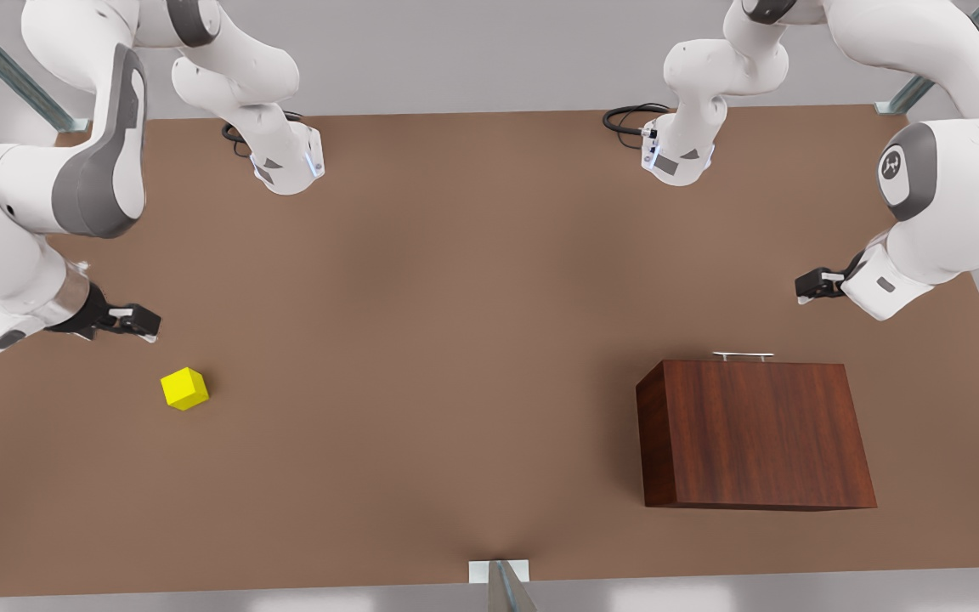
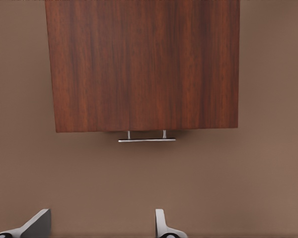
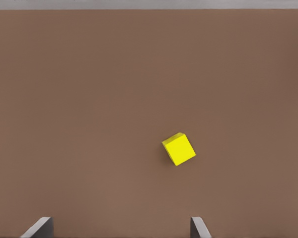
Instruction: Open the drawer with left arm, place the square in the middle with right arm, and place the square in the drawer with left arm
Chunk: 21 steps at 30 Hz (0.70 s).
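Observation:
The yellow square (image 1: 184, 388) (image 3: 179, 148) lies on the brown tabletop at the front view's left. My right gripper (image 1: 145, 325) (image 3: 119, 229) hovers open just behind it, not touching it. The reddish-brown cabinet (image 1: 753, 433) (image 2: 144, 64) stands at the front view's right, its drawer pushed in flush, with the silver bar handle (image 1: 743, 355) (image 2: 146, 140) on the far side. Open and holding nothing, my left gripper (image 1: 806, 287) (image 2: 99, 228) hangs behind the handle and apart from it. The middle (image 1: 455, 340) of the table is bare brown surface.
Both arm bases (image 1: 285, 161) (image 1: 676, 153) stand at the table's back edge with black cables beside them. A metal post (image 1: 502, 582) rises at the middle of the front edge. Slanted frame struts (image 1: 931, 76) cross the back corners.

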Tool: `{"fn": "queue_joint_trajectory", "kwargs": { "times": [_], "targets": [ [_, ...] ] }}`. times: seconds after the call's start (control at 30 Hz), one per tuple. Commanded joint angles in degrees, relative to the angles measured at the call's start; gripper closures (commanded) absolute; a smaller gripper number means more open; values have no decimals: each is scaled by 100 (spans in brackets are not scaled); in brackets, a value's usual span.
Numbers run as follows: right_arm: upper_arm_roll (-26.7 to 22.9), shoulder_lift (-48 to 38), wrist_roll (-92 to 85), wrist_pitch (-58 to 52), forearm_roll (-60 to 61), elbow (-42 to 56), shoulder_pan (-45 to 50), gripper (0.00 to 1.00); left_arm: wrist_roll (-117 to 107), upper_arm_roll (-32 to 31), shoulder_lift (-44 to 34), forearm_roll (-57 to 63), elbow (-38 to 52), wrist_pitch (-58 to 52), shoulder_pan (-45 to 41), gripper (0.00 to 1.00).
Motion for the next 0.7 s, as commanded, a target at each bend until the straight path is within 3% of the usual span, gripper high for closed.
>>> {"fn": "queue_joint_trajectory", "kwargs": {
  "times": [0.0, 0.07, 0.13, 0.17, 0.2, 0.33, 0.47, 0.67],
  "targets": [
    [1, 0, 0, 8, 0, 0, 31, 0, 0, 0, 0, 3, 0, 0, 3, 0],
    [1, 0, -61, 131, 26, -105, 66, 0, -605, 0, -141, -6, -298, 184, -6, 0],
    [1, -61, -307, 350, 9, -501, 31, 0, -2986, -17, -633, -41, -1265, 975, -32, 0],
    [-8, -684, -597, 1044, 26, -1651, -13, 0, -3849, -44, -817, -103, -1678, 1370, -41, 0],
    [-8, -809, -1150, 1169, 9, -2039, -74, 0, -4420, -53, -1204, -112, -2468, 2161, -50, 0],
    [-43, -360, -2538, 1624, 18, -2654, -320, 0, -6547, -263, -1503, -208, -3823, 4192, -58, 0],
    [-52, 167, -3322, 2187, 26, -3058, -592, 0, -6802, -263, -1451, -217, -4473, 5203, -58, 0],
    [-289, 1098, -4104, 2636, 0, -3033, -672, 0, -7383, -263, -1293, -701, -4720, 5739, -58, 0]
  ]
}}
